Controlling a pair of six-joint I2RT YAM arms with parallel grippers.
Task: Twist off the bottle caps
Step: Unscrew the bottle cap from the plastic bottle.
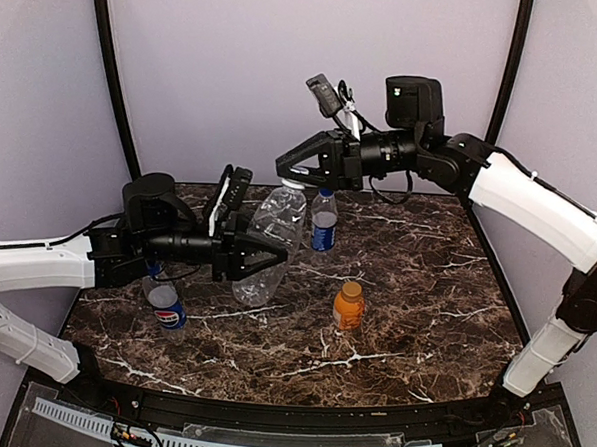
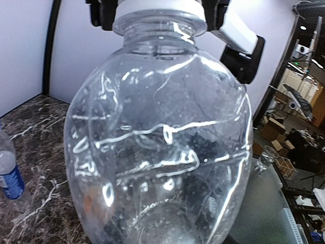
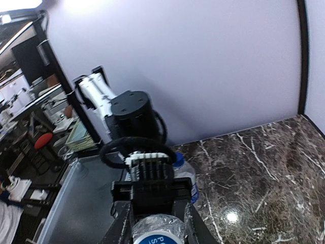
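Left jaws pinch the large clear bottle round its lower body, tilted over the bench; you're bracing it so it can't spin. Right jaws come in from the right, nearly level, and pinch its white cap, 1 finger each side, placed to twist it off. The other 3, the Pepsi bottle, the blue-label bottle and the orange bottle, stand apart on the bench, probably waiting their turn.

Dark brown marble, veined white, across the worktop. Clear large bottle under a white cap. Blue label and blue cap on the small bottle by the far edge. Orange bottle with orange cap (much the same shade). Blue label, red-white-blue roundel, on the Pepsi bottle near the left edge.
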